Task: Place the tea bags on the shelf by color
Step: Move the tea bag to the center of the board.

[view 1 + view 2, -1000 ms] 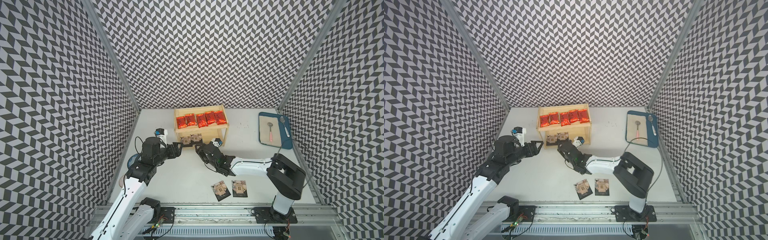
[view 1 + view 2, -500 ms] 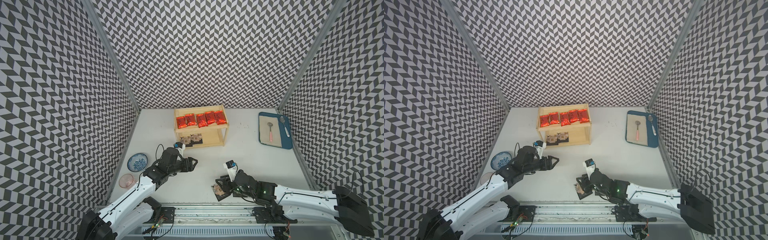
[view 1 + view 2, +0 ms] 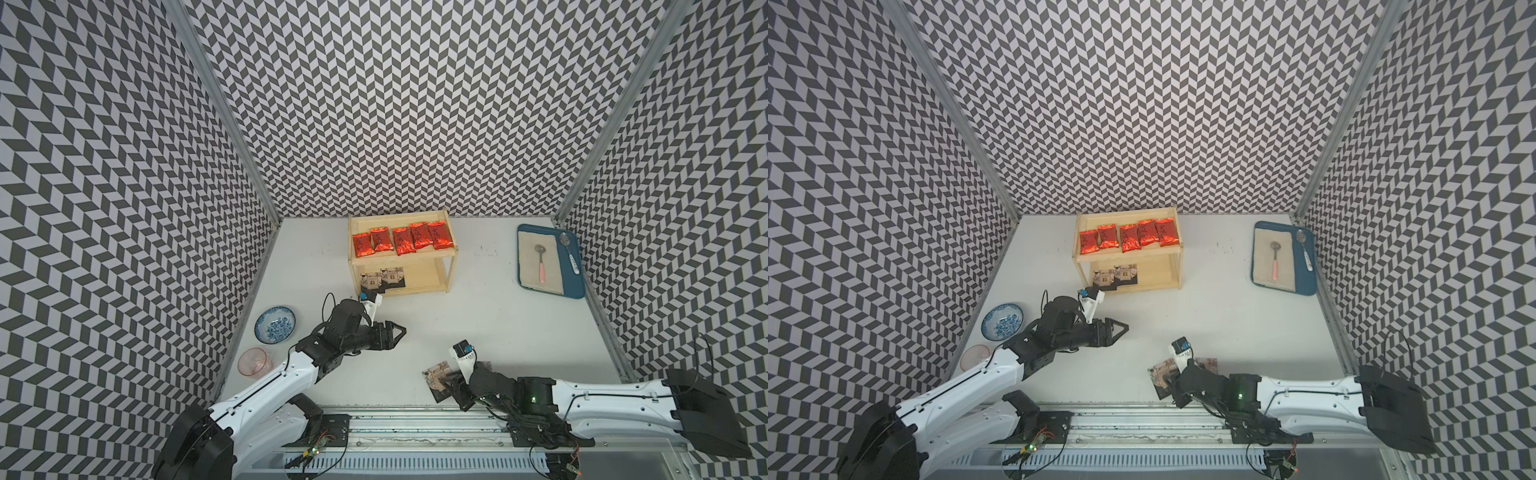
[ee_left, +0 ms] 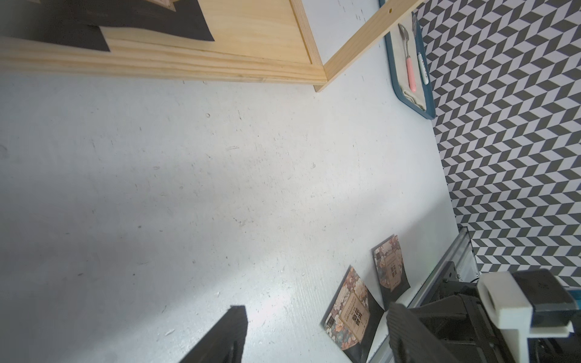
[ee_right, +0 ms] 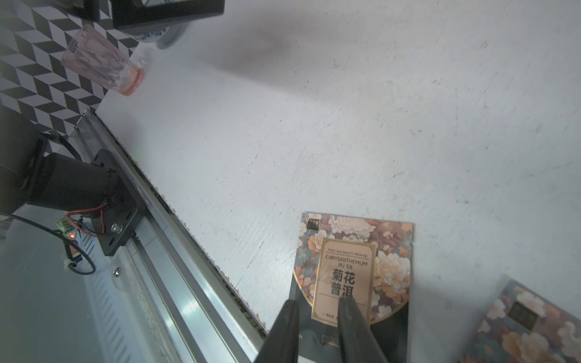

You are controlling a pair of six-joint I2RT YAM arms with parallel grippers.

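Currently, the right gripper [image 5: 317, 301], jaws narrowly apart, sits over a black floral-print tea bag [image 5: 352, 267]; left gripper [image 4: 314, 311] spread wide.

Black-and-white chevron panels are covering the far wall [image 3: 395, 104], the left wall [image 3: 104, 187] and the right wall [image 3: 685, 187], closing in the space on three sides. Bare metal posts [image 3: 223, 112] are running up both far corners. A matte white tabletop [image 3: 478, 332], faintly scuffed, is catching soft, even light. An aluminium rail [image 3: 395, 419] is lining its near edge.
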